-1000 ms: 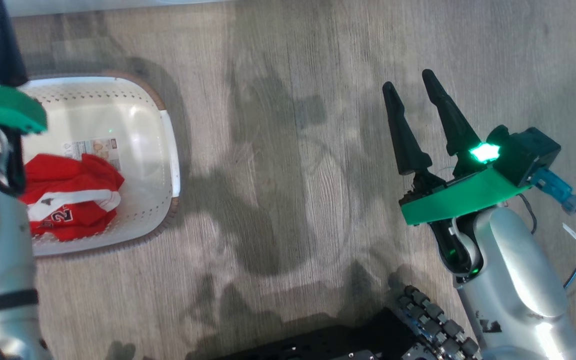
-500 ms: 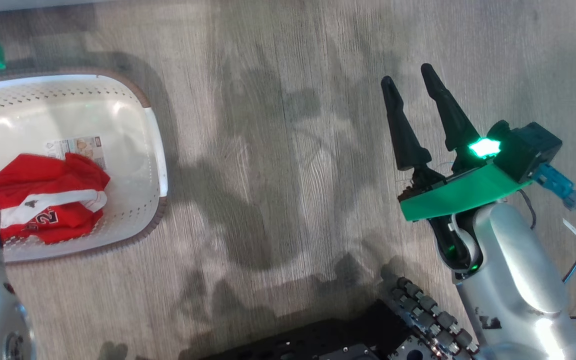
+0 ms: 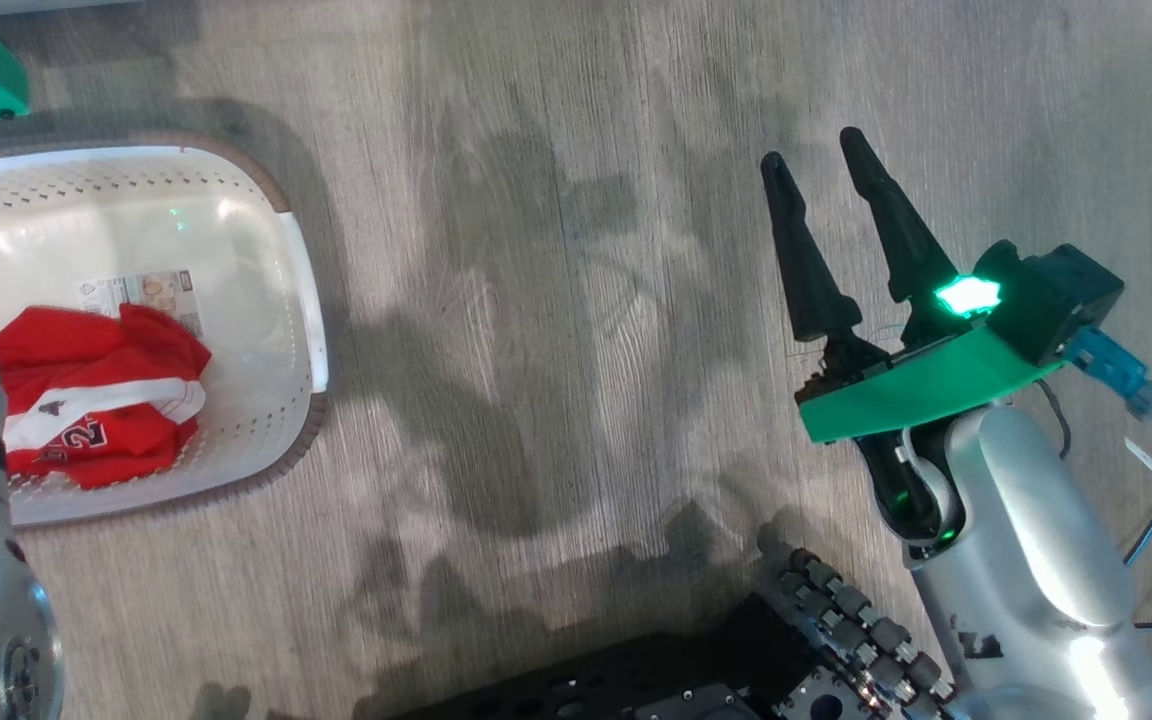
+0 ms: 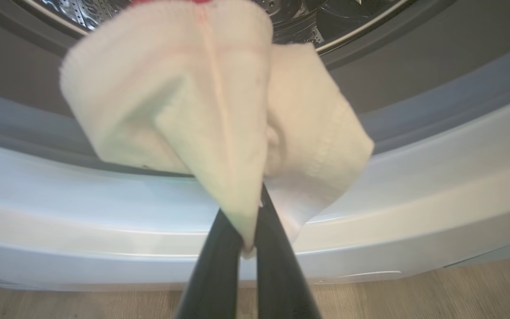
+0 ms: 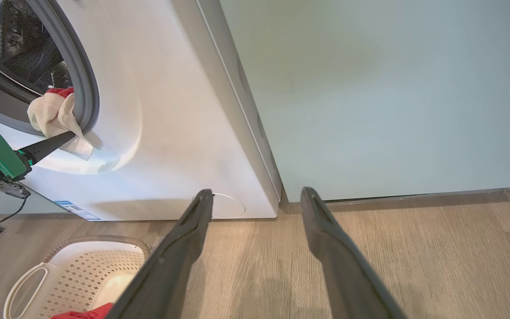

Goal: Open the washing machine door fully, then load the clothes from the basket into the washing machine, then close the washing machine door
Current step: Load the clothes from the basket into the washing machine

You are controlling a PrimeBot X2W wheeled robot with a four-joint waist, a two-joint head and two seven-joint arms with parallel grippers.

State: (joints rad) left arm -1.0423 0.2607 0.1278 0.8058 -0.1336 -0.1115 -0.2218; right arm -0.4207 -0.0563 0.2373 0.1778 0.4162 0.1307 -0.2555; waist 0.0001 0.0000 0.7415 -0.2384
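1. Your right gripper [image 3: 813, 148] hangs over the bare wood floor [image 3: 556, 300] at the near right. Its two dark fingers are spread apart and hold nothing.
2. To the near left, the basket [image 3: 308, 300] sits on the floor. The red clothes [image 3: 96, 350] lie bunched at its near-left end. Just below their white band you can read a "2"; the rest of the print is folded under.
3. A paper label [image 3: 136, 292] lies on the basket's floor just beyond the clothes. Its pictures and print are too small to read.
4. Farther on, your left gripper [image 4: 249, 221] is clenched on a held garment [image 4: 202, 102], pale cream cloth with a strip of red at its far edge. The garment hangs at the lower lip of the washing machine [image 5: 162, 110] opening, against the grey gasket [image 5: 87, 95].
5. Behind the gasket you see the perforated steel drum [image 5: 11, 40].
6. Low on the machine's white front there is a blue sticker [image 5: 75, 209], its writing unreadable, and to its right a round flap [image 5: 230, 206].
7. To the right, a pale green cabinet [image 5: 392, 88] stands just beside the machine.
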